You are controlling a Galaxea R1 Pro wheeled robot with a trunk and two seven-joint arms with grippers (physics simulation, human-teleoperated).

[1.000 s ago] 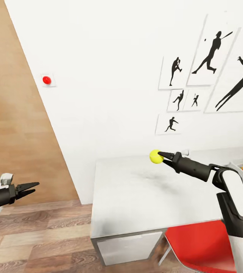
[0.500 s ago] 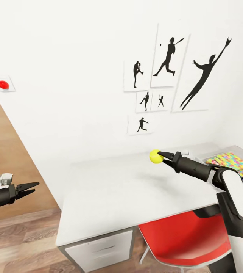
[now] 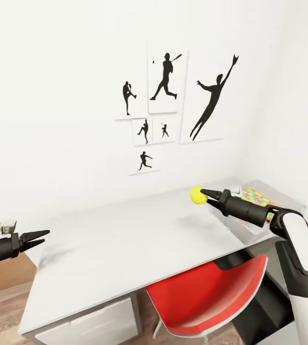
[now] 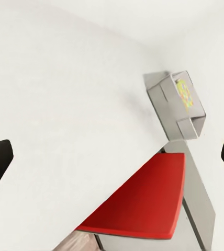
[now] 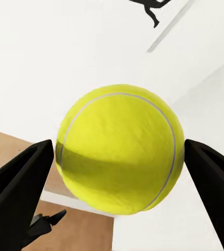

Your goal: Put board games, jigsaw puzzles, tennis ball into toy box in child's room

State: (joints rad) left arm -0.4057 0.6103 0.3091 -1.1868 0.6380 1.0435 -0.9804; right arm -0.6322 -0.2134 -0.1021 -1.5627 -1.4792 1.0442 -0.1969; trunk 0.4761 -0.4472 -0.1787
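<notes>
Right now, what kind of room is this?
Probably a child's bedroom or study corner: black sports-silhouette posters on the white wall, a long light grey desk with a red chair, and a shallow grey bin holding multicolour puzzle pieces.

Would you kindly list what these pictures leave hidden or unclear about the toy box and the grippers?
- Toy box, head view: the right arm hides most of its inside; only a strip of coloured puzzle shows.
- Toy box, left wrist view: contents too small to identify.
- Left gripper, left wrist view: fingers cut off by the picture's edges.
- Tennis ball, right wrist view: it blocks what lies beyond.
</notes>
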